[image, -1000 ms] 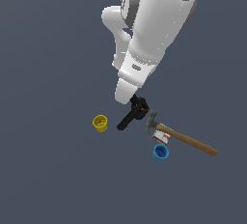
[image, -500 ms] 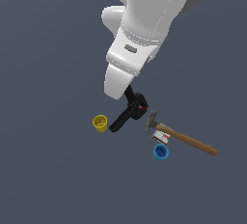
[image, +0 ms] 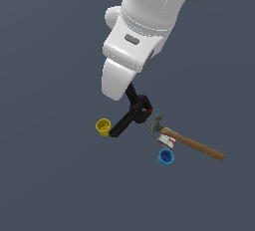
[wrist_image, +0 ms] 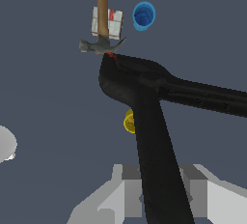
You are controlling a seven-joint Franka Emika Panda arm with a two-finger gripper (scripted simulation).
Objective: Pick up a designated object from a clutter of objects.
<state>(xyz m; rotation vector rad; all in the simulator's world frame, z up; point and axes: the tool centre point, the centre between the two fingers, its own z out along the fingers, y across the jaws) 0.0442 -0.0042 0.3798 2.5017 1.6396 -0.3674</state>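
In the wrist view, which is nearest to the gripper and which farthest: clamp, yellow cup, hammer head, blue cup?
1. Clamp: one handle runs between the fingers of the gripper.
2. Yellow cup: behind that handle.
3. Hammer head: past the clamp's pivot.
4. Blue cup: beyond the hammer head.

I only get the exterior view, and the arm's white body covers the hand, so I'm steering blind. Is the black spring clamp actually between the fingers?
Observer: Yes. In the wrist view, one handle of the black spring clamp runs straight through the hand, with a grey finger against each side.
Operator: Both handles?
Observer: No, only one. The other handle splays off outside the fingers, free.
Operator: Anything close behind the gripped handle?
Observer: The yellow cup shows partly behind it. I cannot tell whether they touch.
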